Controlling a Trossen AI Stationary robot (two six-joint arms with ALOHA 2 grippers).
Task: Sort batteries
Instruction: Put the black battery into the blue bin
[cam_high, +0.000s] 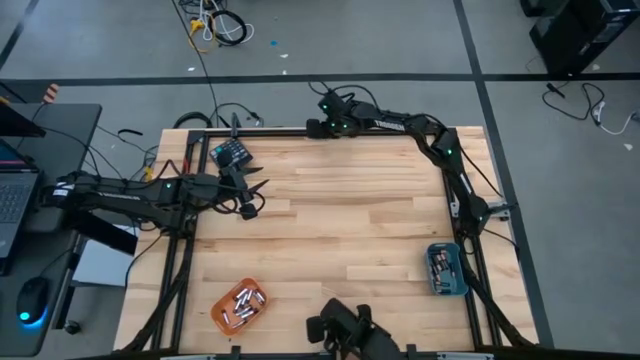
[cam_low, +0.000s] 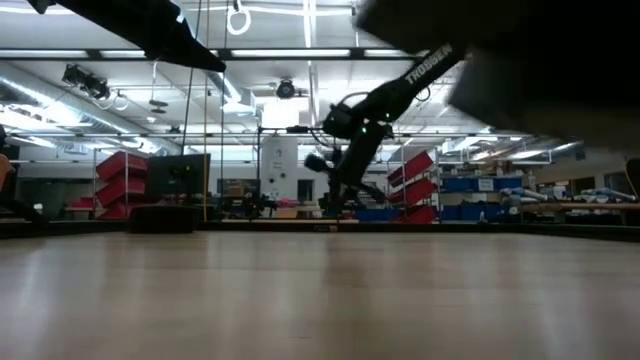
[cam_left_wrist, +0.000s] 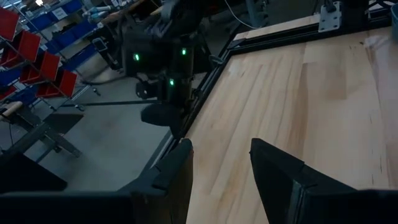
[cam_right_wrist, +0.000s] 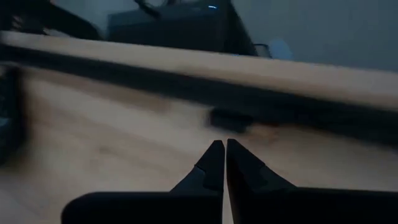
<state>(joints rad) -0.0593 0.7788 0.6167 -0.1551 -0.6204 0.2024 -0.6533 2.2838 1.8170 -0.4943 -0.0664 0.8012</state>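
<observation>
Several batteries (cam_high: 240, 305) lie in an orange tray (cam_high: 222, 313) near the table's front left. More batteries (cam_high: 441, 266) lie in a blue tray (cam_high: 458, 285) at the right edge. My right gripper (cam_right_wrist: 224, 146) is shut with nothing between its fingers. It slants down over the wood near the middle of the table's far edge. My left gripper (cam_left_wrist: 221, 168) stands open and empty above the table's far left part (cam_high: 250, 203), well away from both trays.
A dark teal keypad-like block (cam_high: 230, 153) sits at the far left corner, just behind my left gripper. Another dark robot arm reaches in at the near edge. Bare wood (cam_high: 350, 220) fills the middle. Black frame rails (cam_high: 170, 270) border the table.
</observation>
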